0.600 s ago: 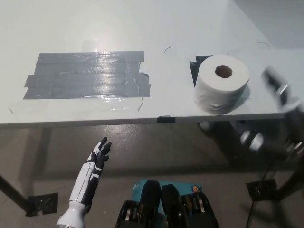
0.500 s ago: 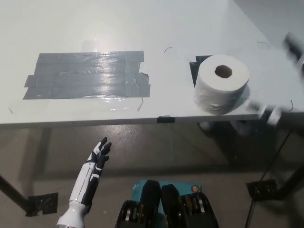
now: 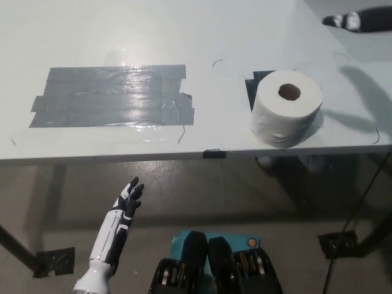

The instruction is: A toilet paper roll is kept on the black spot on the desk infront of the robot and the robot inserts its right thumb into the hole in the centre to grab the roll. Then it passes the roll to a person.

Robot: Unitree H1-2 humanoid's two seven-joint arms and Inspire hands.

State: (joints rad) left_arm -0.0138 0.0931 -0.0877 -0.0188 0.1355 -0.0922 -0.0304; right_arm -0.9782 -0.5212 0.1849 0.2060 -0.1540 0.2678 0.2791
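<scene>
Since the earlier frames my right hand point(image 3: 358, 20) had swung from the roll's right side, at the desk's near right edge, up to the top right corner of the head view, where it showed as a dark, blurred shape over the far end of the desk point(image 3: 202, 37), well apart from the roll; I couldn't tell if its fingers were spread or closed. It cast a shadow on the desk's right part. The toilet paper roll point(image 3: 286, 115) hadn't budged: it stood on end near the front edge of the desk, hole up, sitting on the black spot point(image 3: 252, 88), of which only a dark corner peeked out at the roll's upper left. Nothing touched the roll. My left hand point(image 3: 129, 199) rested below the desk edge at lower left, white, fingers loosely apart, holding nothing, same as before. A big patch of grey tape point(image 3: 113, 96) lay on the desk's left half, well apart from the roll.
</scene>
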